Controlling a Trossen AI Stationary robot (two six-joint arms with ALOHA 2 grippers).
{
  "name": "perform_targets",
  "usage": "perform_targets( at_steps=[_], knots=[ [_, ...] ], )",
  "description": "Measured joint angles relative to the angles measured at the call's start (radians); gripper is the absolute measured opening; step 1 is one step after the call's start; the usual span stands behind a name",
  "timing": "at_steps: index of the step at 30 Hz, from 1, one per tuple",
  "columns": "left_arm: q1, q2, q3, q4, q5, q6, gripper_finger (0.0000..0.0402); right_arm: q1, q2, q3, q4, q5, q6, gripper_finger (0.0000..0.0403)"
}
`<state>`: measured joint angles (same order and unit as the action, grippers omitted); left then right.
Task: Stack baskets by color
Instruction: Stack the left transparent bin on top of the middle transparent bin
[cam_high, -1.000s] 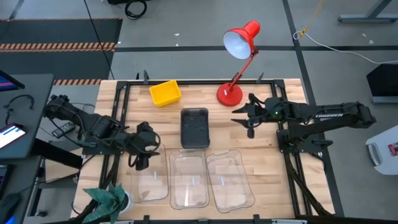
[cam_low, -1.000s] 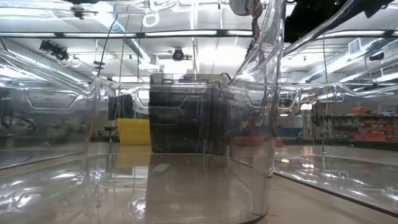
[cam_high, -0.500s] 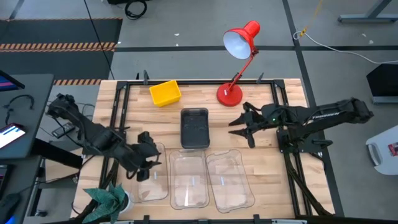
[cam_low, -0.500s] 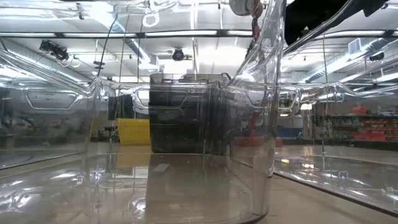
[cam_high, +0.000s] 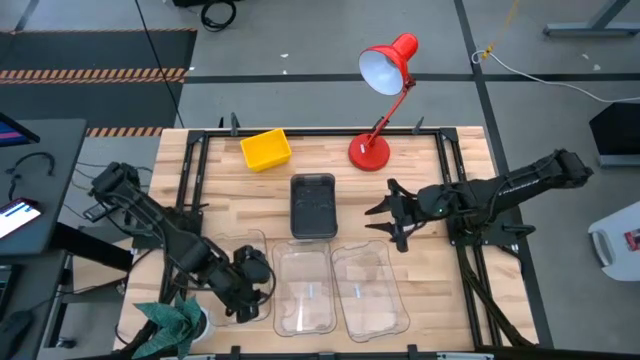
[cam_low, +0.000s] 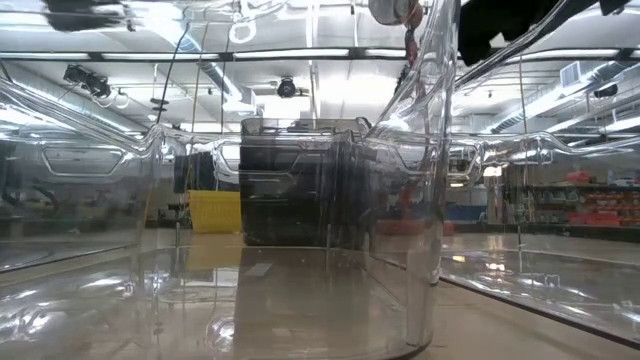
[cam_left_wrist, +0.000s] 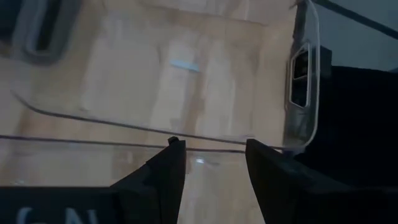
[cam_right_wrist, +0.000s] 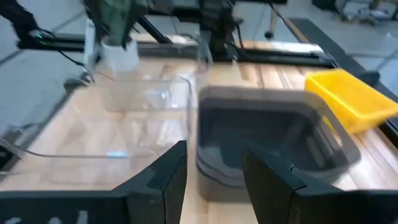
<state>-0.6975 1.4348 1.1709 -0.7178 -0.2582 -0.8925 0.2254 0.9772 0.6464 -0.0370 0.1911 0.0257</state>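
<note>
While three clear baskets lie side by side along the near edge of the table (cam_high: 470, 150), only one smoky-grey stack and one yellow stack show farther back; how many bins each stack holds cannot be told from above. The left clear basket (cam_high: 228, 262) lies partly under the left arm, the middle clear basket (cam_high: 305, 285) sits just beside it, and the right clear basket (cam_high: 372, 290) is next in line. The smoky-grey basket (cam_high: 313, 205) stands just behind the middle clear one, and the yellow basket (cam_high: 266, 149) rests near the far edge, well apart from the clear row. One red desk lamp (cam_high: 385, 70) stands at the far edge.

The left gripper (cam_high: 250, 292) hovers over the left clear basket, its two fingers (cam_left_wrist: 168, 174) parted and empty just above the basket's rim. The right gripper (cam_high: 385, 222) hangs near the far end of the right clear basket, beside the smoky-grey one, its fingers (cam_right_wrist: 165, 174) spread apart and holding nothing. One green plant (cam_high: 172, 322) sits at the near left corner.
</note>
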Motion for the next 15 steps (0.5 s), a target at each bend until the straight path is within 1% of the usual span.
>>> perform_targets(
  at_steps=[5,11,15],
  knots=[
    [-0.033,0.04,0.022,0.014,0.007,-0.062,0.0163,0.046,0.0,0.001,0.036,0.004,-0.022,0.0156],
    [-0.078,0.066,0.102,-0.003,-0.055,-0.09,0.0139,0.083,0.0,0.001,0.045,0.064,-0.029,0.0156],
    [-0.093,0.092,0.148,-0.045,-0.07,-0.12,0.0131,0.102,0.003,0.001,0.048,0.079,-0.03,0.0156]
  ],
)
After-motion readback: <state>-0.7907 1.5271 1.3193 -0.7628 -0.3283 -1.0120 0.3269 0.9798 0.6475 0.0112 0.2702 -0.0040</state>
